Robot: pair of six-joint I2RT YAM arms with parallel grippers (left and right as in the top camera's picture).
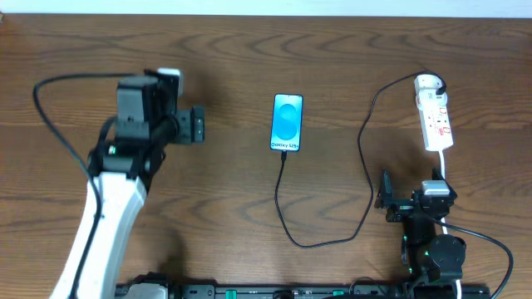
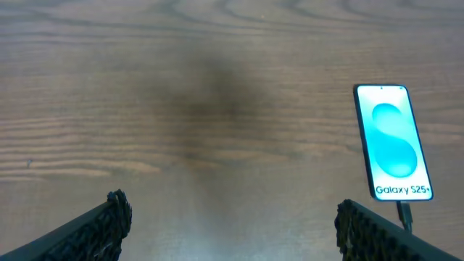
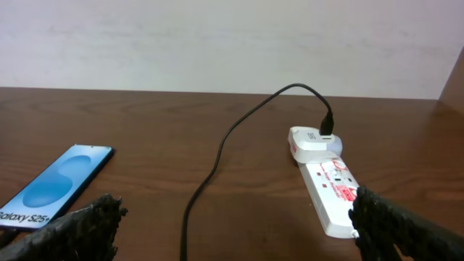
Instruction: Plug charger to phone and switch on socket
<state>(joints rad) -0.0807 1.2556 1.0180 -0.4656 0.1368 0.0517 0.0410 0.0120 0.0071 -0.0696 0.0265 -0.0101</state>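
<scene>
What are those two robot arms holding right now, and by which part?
Nothing. The left fingers stand open over the table, and the right fingers are open and empty too.

Bare bench (image 1: 233,50) lies between the left hand (image 1: 202,124) and the phone (image 1: 287,122). The charger (image 1: 366,166) cable crosses ahead of the right hand (image 1: 385,199).

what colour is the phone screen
Bright blue with a darker blob; the phone shows best in the left wrist view.

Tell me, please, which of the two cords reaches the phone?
The thin black charger, ending at the phone; the thick white cord just leaves the socket.
</scene>
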